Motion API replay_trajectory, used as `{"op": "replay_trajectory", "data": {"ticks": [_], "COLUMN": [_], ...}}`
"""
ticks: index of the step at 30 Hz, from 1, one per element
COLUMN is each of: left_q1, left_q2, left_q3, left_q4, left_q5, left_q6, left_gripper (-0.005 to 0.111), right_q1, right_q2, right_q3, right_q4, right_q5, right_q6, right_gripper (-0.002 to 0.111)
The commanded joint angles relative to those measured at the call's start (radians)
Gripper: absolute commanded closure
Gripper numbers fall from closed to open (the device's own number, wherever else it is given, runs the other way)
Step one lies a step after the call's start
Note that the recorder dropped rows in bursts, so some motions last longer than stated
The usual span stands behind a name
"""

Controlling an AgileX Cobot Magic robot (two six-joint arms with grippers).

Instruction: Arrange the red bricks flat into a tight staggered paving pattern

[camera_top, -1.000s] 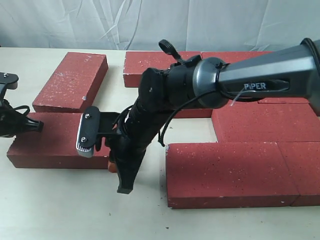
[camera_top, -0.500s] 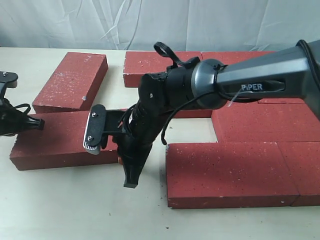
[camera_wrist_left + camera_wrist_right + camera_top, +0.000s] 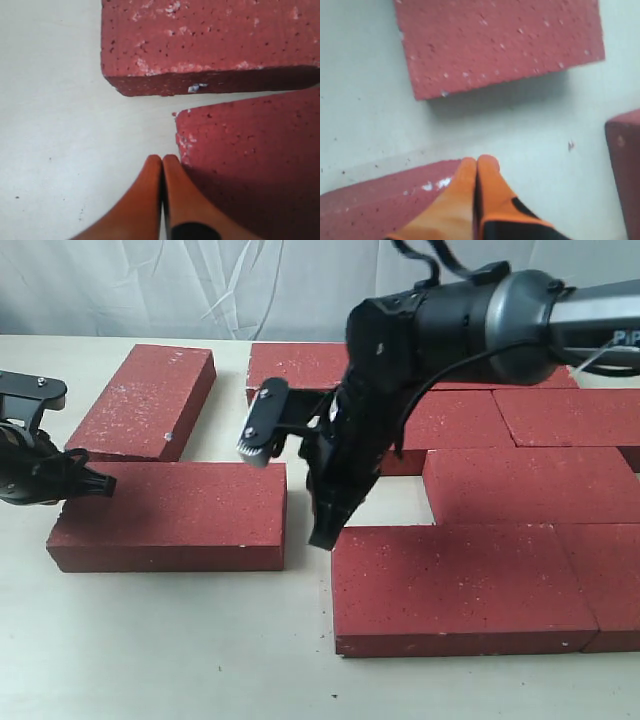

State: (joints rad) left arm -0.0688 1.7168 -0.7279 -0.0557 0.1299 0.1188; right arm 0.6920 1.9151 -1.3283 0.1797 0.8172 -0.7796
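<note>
One loose red brick point(image 3: 170, 515) lies flat at the left front, a narrow gap away from the front brick point(image 3: 460, 585) of the paved group point(image 3: 520, 485). My left gripper point(image 3: 103, 483) is shut and empty, its tips point(image 3: 162, 159) against that brick's left end point(image 3: 250, 170). My right gripper point(image 3: 320, 537) is shut and empty too; it points down into the gap beside the loose brick's right end point(image 3: 380, 200), tips point(image 3: 477, 160) over bare table. Another brick point(image 3: 145, 400) lies angled at the back left, and it also shows in the left wrist view point(image 3: 210, 45).
A further brick point(image 3: 295, 370) sits at the back centre, joined to the rows at the right. The right arm's grey forearm point(image 3: 470, 320) reaches across above those rows. White cloth hangs behind the table.
The loose brick has slid right toward the paved group, with the left gripper following at its left end. The right gripper has moved right and lifted off the brick's near side.
</note>
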Motion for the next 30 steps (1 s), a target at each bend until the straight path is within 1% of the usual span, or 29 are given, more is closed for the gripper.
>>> {"op": "replay_trajectory", "data": {"ticks": [1,5,8,14,19,25,30], "left_q1": [-0.006,-0.006,-0.006,-0.006,-0.006,-0.006,-0.048], "left_q2": [0.005,0.005,0.005,0.005,0.005,0.005,0.005], "left_q3": [-0.001,-0.001,-0.001,-0.001,-0.001,-0.001,-0.001], "left_q4": [-0.005,-0.005,-0.005,-0.007,-0.018,-0.024,-0.026], "left_q5": [-0.010,-0.010,-0.010,-0.010,-0.010,-0.010,-0.037], "left_q6": [-0.004,-0.006,-0.006,-0.005,-0.006,-0.006,-0.006], "left_gripper": [0.107,0.107,0.107,0.107,0.107,0.107,0.107], "right_q1": [-0.064,-0.040,0.003,0.076,0.076,0.076,0.076], "right_q2": [-0.014,0.011,0.037,0.091,0.096,0.101,0.101], "right_q3": [-0.003,-0.003,-0.003,-0.003,-0.003,-0.003,-0.003], "right_q4": [0.197,0.421,0.451,0.352,0.337,0.195,0.153], "right_q5": [0.117,0.164,0.140,0.002,-0.051,-0.093,-0.088], "right_q6": [-0.169,-0.392,-0.437,-0.438,-0.418,-0.310,-0.272], "right_gripper": [0.109,0.109,0.109,0.109,0.109,0.109,0.109]}}
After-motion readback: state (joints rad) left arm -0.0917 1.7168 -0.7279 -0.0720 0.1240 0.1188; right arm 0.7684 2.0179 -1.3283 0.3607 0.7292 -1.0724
